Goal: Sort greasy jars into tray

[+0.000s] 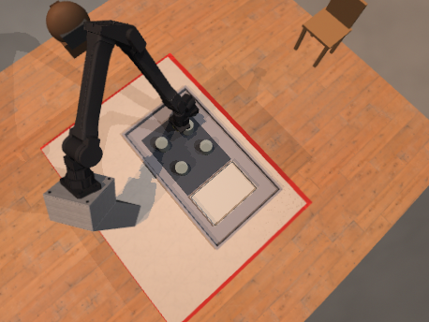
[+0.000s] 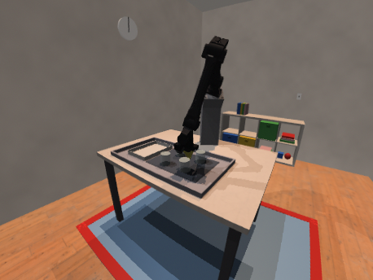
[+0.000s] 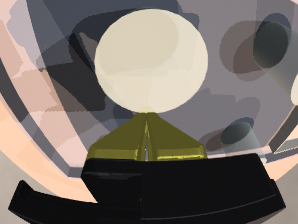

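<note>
Jar point(image 2: 184, 164) point(image 3: 151, 60) stands on the drying mat point(image 1: 187, 180) directly ahead of the closed fingers point(image 1: 182, 127) point(image 2: 188, 155), seemingly at their tips though contact is unclear, so a push would likely drive it straight away from them

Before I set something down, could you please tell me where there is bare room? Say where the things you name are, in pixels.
Inside the tray point(image 1: 224, 193) point(image 2: 151, 150), within its four rims. It is crowded on the drying mat point(image 1: 204, 170) point(image 2: 155, 161), with four glass jars point(image 1: 181, 167) point(image 2: 164, 158) point(image 3: 151, 60) and the hand point(image 1: 182, 128) point(image 2: 188, 155) point(image 3: 146, 112) among them.
</note>
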Controlling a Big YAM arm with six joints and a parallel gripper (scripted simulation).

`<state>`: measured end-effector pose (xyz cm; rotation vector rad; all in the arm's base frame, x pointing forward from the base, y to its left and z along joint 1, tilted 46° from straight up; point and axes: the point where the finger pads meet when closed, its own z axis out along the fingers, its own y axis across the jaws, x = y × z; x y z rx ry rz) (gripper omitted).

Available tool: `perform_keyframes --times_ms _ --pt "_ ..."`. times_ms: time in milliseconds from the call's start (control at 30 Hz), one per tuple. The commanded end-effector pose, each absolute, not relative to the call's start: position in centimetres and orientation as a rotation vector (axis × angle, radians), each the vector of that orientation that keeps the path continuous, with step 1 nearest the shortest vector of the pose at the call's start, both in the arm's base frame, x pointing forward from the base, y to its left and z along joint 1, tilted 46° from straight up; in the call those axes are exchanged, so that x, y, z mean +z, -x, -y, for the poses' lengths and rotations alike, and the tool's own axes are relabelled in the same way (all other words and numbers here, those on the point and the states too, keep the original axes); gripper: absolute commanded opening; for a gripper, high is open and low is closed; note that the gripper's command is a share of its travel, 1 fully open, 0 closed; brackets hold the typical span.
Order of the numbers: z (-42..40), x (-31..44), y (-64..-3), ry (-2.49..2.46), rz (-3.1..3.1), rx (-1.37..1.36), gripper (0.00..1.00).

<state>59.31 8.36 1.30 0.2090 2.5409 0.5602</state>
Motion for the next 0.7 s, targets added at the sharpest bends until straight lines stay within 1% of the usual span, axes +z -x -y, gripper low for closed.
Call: perform_keyframes --times_ms 0,667 --pt "-6.35 5.98 -65.23 -0.198 -2.397 0.528 0.0" --pt "-6.29 6.12 -65.41 -0.198 -2.397 0.528 0.0"
